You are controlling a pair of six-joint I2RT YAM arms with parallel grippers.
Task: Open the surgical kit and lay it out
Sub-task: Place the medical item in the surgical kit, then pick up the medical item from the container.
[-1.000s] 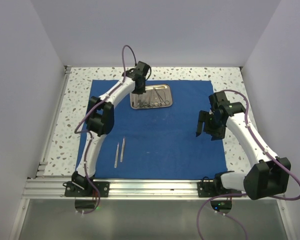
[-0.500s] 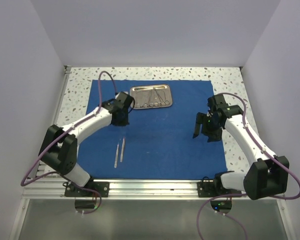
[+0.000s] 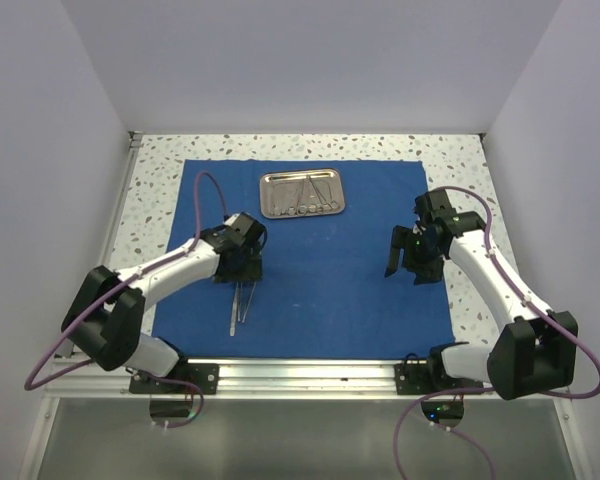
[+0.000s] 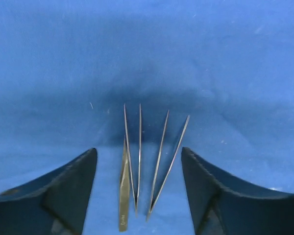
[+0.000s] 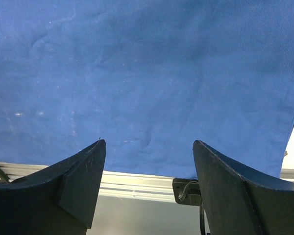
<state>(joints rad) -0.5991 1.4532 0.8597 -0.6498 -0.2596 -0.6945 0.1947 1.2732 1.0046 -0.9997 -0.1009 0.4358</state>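
So the cloth [image 3: 320, 280] was spread flat on the worktop [image 3: 450, 150], with the tray [image 3: 302, 194] at upper middle of the top view and some tools in it. The left hand [image 3: 242, 268] hung low over the cloth's lower-left patch, jaws wide, gripping nothing. Its wrist view showed two tweezers [image 4: 167, 161] lying on the cloth between the fingers, plus a flat steel strip [image 4: 124, 196] right up against the left pair. The right hand [image 3: 408, 255] hovered over the right side, also wide and empty.

My take: this was the set-down bit. I'd have lifted straight up so the fingers didn't nudge the row, then put the next tool beside them, not overlapping.
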